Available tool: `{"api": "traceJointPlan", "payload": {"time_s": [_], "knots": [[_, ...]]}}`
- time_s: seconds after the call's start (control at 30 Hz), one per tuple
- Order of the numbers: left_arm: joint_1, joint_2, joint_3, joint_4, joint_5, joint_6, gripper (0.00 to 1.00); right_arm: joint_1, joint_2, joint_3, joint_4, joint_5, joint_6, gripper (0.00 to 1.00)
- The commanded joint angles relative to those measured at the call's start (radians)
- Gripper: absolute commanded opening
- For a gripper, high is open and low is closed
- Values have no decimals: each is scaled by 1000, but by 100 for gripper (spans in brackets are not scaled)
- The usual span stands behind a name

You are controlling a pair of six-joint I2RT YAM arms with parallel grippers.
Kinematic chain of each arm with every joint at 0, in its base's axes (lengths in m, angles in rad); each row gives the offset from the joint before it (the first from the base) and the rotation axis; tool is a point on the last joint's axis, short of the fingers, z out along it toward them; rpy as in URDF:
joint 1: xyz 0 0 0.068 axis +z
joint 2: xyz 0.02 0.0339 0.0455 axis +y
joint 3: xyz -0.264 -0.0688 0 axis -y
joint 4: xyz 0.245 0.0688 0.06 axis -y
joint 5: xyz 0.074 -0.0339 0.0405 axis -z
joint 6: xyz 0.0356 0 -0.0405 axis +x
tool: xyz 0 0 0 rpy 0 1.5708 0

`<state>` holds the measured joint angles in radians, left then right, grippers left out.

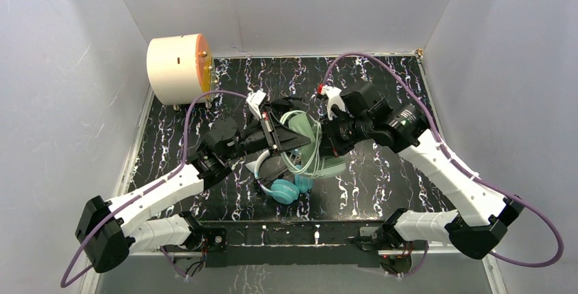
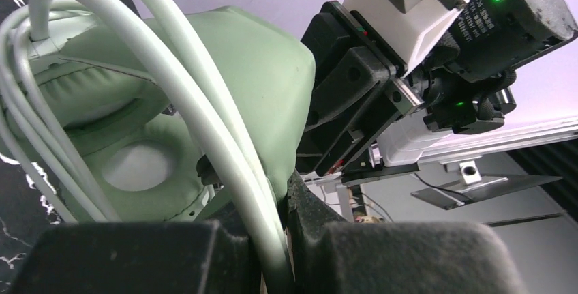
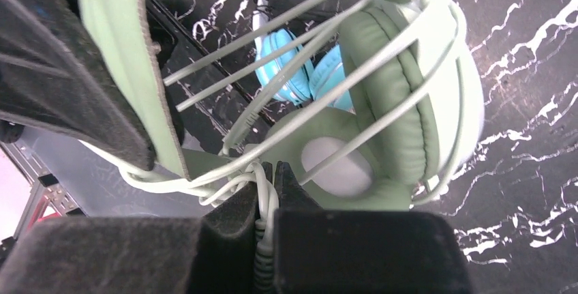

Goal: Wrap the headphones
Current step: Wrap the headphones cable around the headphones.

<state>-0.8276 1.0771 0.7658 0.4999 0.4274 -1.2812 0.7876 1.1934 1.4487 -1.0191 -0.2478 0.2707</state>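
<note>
Padded left fingers (image 2: 409, 260) are clamped on the light cable (image 2: 204, 116) just under the sage-green headset (image 2: 266, 55). The right fingers (image 3: 368, 253) are closed on the same cable where it thickens, probably near the plug end. Between the two arms the sage-green headset hangs above the surface (image 1: 382, 178). Several turns of cable already cross its ear cups, some loose and spread apart. The teal headset (image 1: 285, 190) lies on the surface directly below the sage-green headset, towards the arm bases.

The winding looks well along, with the tail end left to place. To do it well, the left grip should likely act as the anchor so the finished turns cannot slip off. The right arm would then carry its end round the cups under light, even tension. Each turn should sit beside the earlier ones rather than slack across the pad opening. A hanging loop could catch the teal headset beneath, so lifting the sage-green headset clear first seems wise.
</note>
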Motion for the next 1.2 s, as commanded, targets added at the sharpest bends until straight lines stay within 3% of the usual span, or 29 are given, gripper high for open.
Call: {"api": "traceJointPlan", "payload": {"time_s": [0.0, 0.23, 0.5, 1.17], "knots": [[-6, -24, -27, 215, 25, -116, 0, -5, 11, 79, -31, 81, 3, 4], [-5, 33, -45, 354, 19, -163, 0, -5, 70, 111, -55, 114, -2, 11], [1, 26, -84, 416, -9, -185, 0, -5, 103, 213, -168, 212, -19, 32], [17, -37, -215, 529, -161, -313, 0, -5, 146, 338, -236, 280, -21, 48]]}}
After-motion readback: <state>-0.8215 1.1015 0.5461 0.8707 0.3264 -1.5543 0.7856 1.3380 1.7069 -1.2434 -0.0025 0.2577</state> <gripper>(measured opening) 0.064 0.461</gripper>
